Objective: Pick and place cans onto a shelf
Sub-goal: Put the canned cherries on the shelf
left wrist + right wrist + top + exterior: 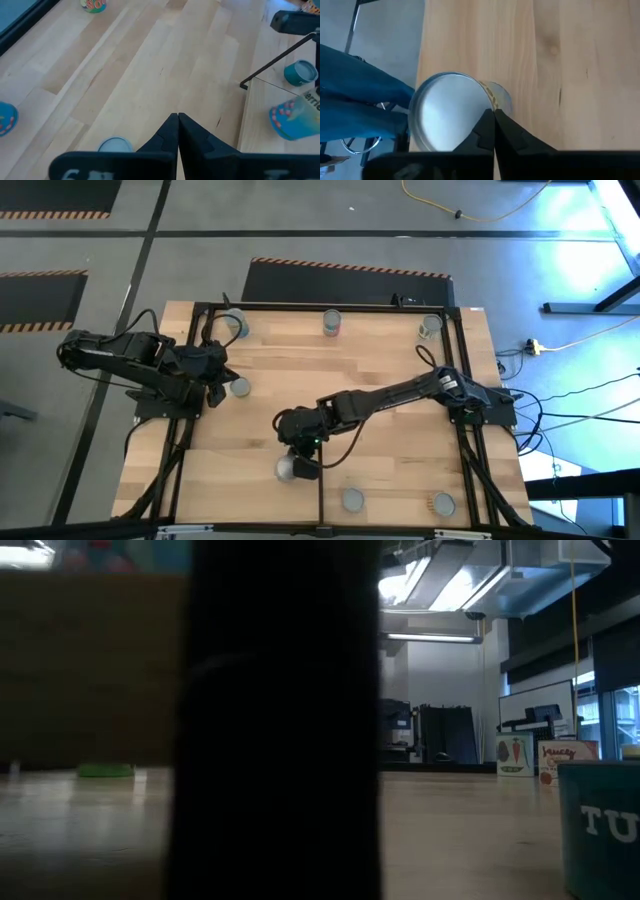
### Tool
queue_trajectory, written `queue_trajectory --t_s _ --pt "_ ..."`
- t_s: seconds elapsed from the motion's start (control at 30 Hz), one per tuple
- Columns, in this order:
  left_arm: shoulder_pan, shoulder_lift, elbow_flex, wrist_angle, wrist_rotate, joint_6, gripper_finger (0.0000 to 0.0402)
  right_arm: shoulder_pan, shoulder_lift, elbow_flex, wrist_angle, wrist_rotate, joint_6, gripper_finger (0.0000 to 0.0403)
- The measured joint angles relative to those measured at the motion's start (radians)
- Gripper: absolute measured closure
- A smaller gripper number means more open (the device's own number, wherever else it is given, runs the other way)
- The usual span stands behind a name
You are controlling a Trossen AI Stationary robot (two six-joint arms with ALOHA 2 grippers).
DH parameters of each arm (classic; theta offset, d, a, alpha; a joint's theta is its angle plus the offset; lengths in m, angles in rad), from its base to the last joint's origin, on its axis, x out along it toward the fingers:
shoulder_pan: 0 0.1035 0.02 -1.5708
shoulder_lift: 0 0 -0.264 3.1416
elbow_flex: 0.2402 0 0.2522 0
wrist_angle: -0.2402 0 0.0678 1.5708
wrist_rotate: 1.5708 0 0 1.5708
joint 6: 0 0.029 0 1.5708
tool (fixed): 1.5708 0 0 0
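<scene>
Hovering right above an upright can (pixel 451 112) near the table's front edge, the right gripper (pixel 493 131) had its fingers pressed together with nothing between them; the can's pale round end (pixel 287 468) faced up at the wrist camera, partly covered by the fingertips. Just beyond that can, over the table edge, a person's blue-clad legs (pixel 355 100) showed. Farther off from this gripper, two upright cans (pixel 352 500) (pixel 444 503) stood along the front edge, and a thin black divider bar (pixel 320 505) ran between it and them. Across the table the left gripper (pixel 178 135) was likewise closed and empty, a grey-topped can (pixel 240 387) just beside it. Farthest away, three more cans (pixel 236 324) (pixel 332 322) (pixel 430 326) stood along the back of the table (pixel 380 360). At table height a broad dark shape (pixel 280 720) blocked most of the view, and a blue container (pixel 600 825) was cut off at the picture's edge.
</scene>
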Motion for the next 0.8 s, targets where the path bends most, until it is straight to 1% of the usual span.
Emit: queue_trajectory --t_s 0.33,0.6,0.8 --pt "0.000 0.000 0.000 0.000 0.000 0.000 0.0401 -0.002 0.016 0.000 -0.017 0.038 0.006 0.0403" --pt "0.000 0.000 0.000 0.000 0.000 0.000 0.0401 -0.002 0.016 0.000 -0.026 0.040 0.001 0.0402" --pt "0.000 0.000 0.000 0.000 0.000 0.000 0.0401 -0.002 0.016 0.000 -0.033 0.032 0.001 0.0394"
